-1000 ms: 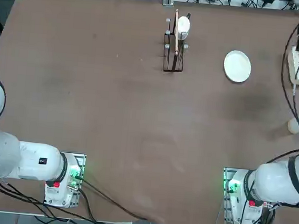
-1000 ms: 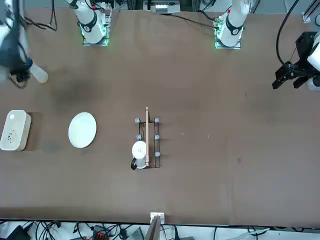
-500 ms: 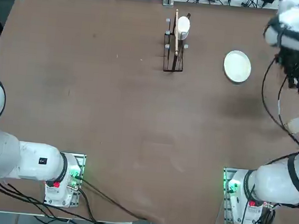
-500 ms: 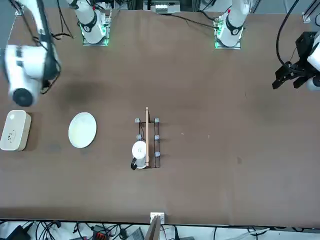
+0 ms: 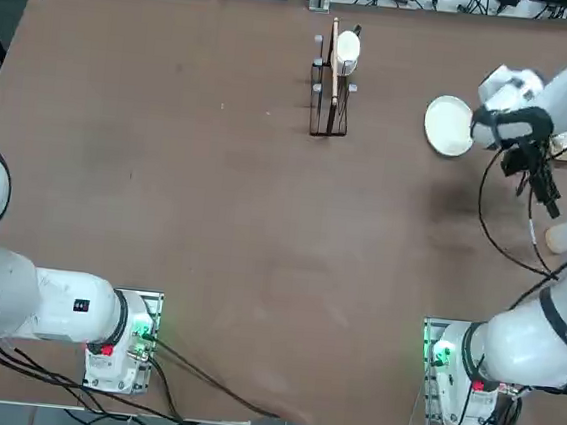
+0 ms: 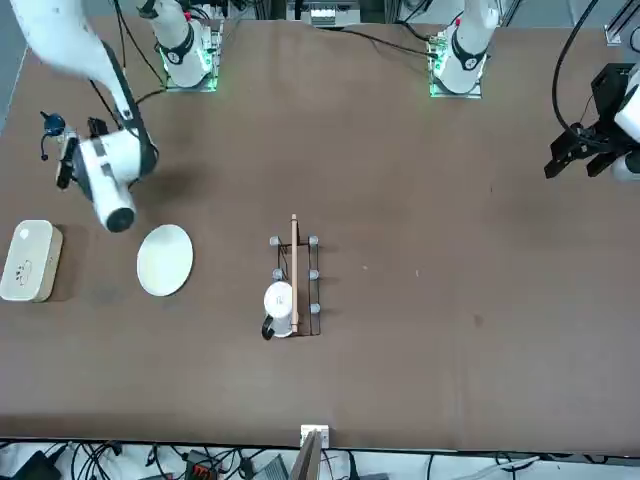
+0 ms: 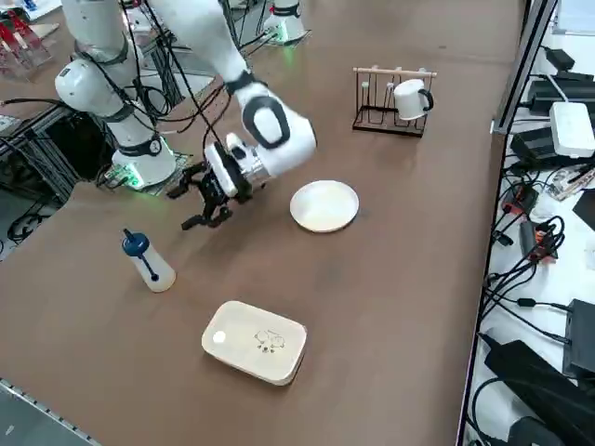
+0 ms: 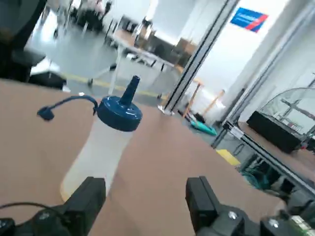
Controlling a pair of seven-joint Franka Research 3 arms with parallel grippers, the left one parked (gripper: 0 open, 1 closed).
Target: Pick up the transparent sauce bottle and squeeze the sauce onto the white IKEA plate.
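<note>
Two black fingers of the right pincer stand wide apart with nothing between them, and the small cloudy see-through squeeze bottle with the blue cap sits upright beyond them, nearer one finger than the other in the wrist view. In the right side view the bottle stands at the lower left of the frame on the brown surface, with the pincer hanging above and right of it, near but apart. The plain round white plate lies at the middle of that frame, to the right of the pincer; a white rounded-rectangular dish lies below centre and plays no part. The step in hand appears to be the approach to the bottle. To do it well, centre the bottle body between the fingers before closing, since it now sits off to one side. Grip the pale body below the cap, not the cap or the loose blue tether, which could snag. The soft wall will probably yield, so close gently to avoid spilling sauce before the bottle is over the plate. Contact made off-centre would likely tip the bottle.
</note>
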